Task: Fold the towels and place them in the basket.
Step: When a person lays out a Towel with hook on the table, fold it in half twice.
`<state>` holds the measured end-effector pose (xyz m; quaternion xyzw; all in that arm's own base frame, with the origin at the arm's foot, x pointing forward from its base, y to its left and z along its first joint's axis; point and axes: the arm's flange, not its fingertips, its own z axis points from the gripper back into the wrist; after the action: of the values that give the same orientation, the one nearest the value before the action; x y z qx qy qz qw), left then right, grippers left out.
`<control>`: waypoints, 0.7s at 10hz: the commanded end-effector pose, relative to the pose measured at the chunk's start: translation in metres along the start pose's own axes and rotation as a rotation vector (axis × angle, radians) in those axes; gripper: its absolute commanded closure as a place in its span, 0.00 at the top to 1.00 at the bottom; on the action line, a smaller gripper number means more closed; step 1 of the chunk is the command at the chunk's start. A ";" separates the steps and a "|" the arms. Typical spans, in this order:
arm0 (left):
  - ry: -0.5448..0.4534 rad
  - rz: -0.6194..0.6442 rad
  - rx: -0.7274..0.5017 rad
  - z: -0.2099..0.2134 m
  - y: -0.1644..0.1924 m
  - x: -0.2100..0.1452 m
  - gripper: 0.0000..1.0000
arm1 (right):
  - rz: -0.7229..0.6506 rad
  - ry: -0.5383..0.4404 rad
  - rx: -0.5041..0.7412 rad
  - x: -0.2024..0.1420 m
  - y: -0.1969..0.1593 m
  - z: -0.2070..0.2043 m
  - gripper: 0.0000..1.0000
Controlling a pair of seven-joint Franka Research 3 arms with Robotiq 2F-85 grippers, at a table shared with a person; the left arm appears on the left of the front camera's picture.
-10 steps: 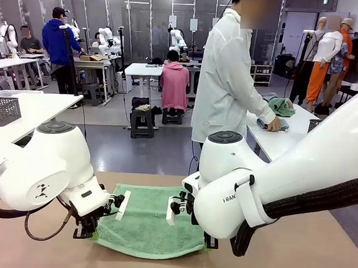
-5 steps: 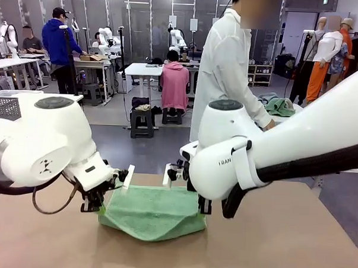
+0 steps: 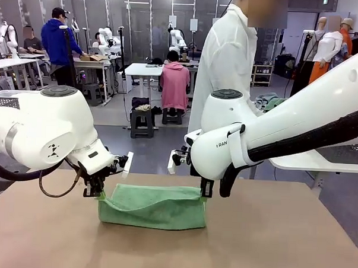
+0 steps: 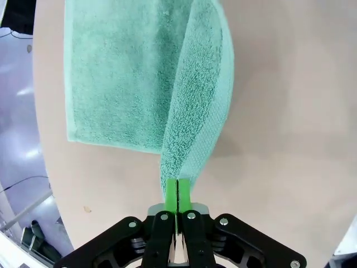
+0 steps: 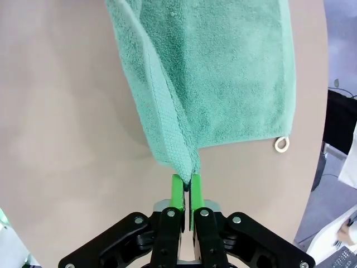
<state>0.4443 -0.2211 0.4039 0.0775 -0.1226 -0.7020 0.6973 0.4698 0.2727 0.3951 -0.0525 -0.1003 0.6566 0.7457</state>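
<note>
A mint green towel (image 3: 152, 207) lies on the brown table, its near edge lifted off the surface and carried over the rest. My left gripper (image 3: 97, 194) is shut on the towel's left near corner, and the left wrist view shows the green pads (image 4: 171, 192) pinching the towel (image 4: 139, 84). On the other near corner my right gripper (image 3: 204, 192) is shut, with the cloth clamped between its pads (image 5: 177, 192) and the towel (image 5: 223, 72) hanging down to the table. A small loop (image 5: 281, 144) shows at one far corner. The basket is partly in view.
A person in a white coat (image 3: 229, 65) stands beyond the far edge of the table (image 3: 293, 246), turned toward a side table on the right. A pale perforated basket (image 3: 5, 101) sits far left. Bare tabletop surrounds the towel.
Both grippers have lifted the towel's near edge and carried it away from me toward the far edge, so the cloth now doubles over itself. The person has shifted slightly.
</note>
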 end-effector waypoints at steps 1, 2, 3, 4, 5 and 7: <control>-0.006 -0.007 0.004 0.005 -0.010 0.000 0.01 | -0.003 0.000 0.002 -0.004 0.008 0.003 0.06; -0.006 -0.007 0.004 0.005 -0.010 0.000 0.01 | -0.003 0.000 0.002 -0.004 0.008 0.003 0.06; -0.006 -0.007 0.004 0.005 -0.010 0.000 0.01 | -0.003 0.000 0.002 -0.004 0.008 0.003 0.06; 0.000 -0.010 -0.001 0.001 -0.005 0.003 0.01 | 0.004 0.000 0.002 0.001 0.003 0.000 0.06; -0.012 -0.020 -0.008 -0.001 0.002 0.003 0.01 | -0.015 -0.028 0.001 -0.003 -0.007 -0.004 0.06; 0.010 -0.027 -0.003 0.002 0.014 0.007 0.01 | 0.001 -0.045 0.000 0.001 -0.022 -0.004 0.06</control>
<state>0.4457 -0.2262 0.4041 0.0772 -0.1231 -0.7061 0.6930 0.4792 0.2715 0.3946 -0.0488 -0.1075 0.6514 0.7495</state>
